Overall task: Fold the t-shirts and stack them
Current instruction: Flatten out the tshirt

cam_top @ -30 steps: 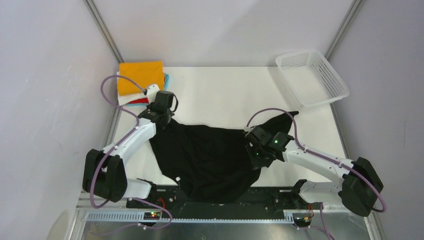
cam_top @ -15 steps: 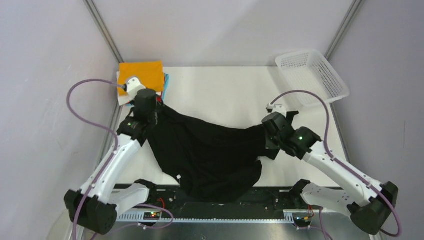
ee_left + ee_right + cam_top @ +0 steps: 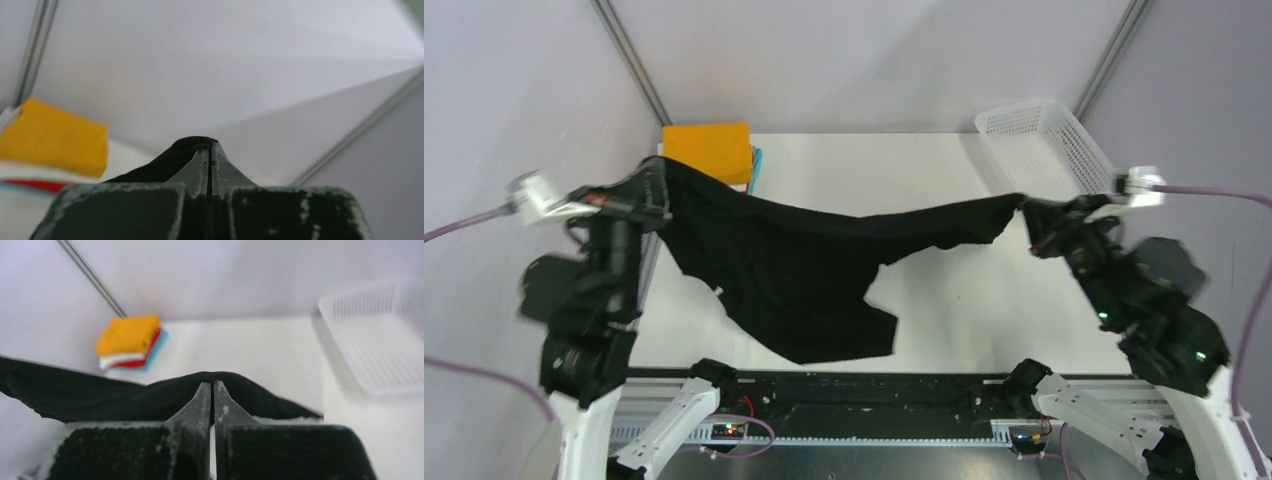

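A black t-shirt [image 3: 804,280] hangs stretched in the air between my two arms, its lower part drooping toward the table's near edge. My left gripper [image 3: 664,172] is shut on its left end, and black cloth [image 3: 170,160] bulges over the tips of that gripper [image 3: 210,147]. My right gripper [image 3: 1029,207] is shut on the right end; the black shirt [image 3: 125,392] runs left from the closed tips of this gripper [image 3: 210,385]. A stack of folded t-shirts [image 3: 709,150], orange on top over white, red and light blue, sits at the back left corner, and the stack [image 3: 129,342] also shows in the right wrist view.
A white plastic mesh basket [image 3: 1049,155] stands at the back right corner of the white table [image 3: 874,170], and the basket [image 3: 380,340] fills the right side of the right wrist view. Grey walls with metal posts enclose the table on three sides.
Both arms have risen and spread apart, lifting the black t-shirt off the table and pulling it taut. The right gripper closed on the cloth during this time.
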Action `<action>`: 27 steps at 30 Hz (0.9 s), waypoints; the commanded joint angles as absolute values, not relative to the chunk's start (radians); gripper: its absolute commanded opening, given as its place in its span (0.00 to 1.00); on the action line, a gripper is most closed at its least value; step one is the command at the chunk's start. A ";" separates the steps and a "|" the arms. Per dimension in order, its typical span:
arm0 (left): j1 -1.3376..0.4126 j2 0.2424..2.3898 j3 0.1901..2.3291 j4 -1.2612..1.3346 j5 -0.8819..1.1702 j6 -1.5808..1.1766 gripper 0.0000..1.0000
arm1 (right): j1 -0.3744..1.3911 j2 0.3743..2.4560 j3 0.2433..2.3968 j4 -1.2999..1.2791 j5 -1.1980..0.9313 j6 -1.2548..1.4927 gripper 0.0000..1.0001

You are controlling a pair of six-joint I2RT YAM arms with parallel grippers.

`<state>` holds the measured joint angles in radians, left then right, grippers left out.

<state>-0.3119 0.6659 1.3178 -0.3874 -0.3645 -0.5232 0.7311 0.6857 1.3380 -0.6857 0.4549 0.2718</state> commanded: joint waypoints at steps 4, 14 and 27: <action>-0.305 0.590 1.585 -0.387 -0.106 -0.457 0.00 | 0.736 0.681 1.641 -0.620 0.245 0.121 0.00; -0.288 0.593 1.878 -0.409 0.112 -0.474 0.00 | 0.628 0.664 1.901 -0.670 -0.046 0.121 0.00; -0.238 0.897 1.718 -0.388 -0.010 -0.343 0.00 | 0.543 0.729 1.398 -0.339 0.604 0.025 0.00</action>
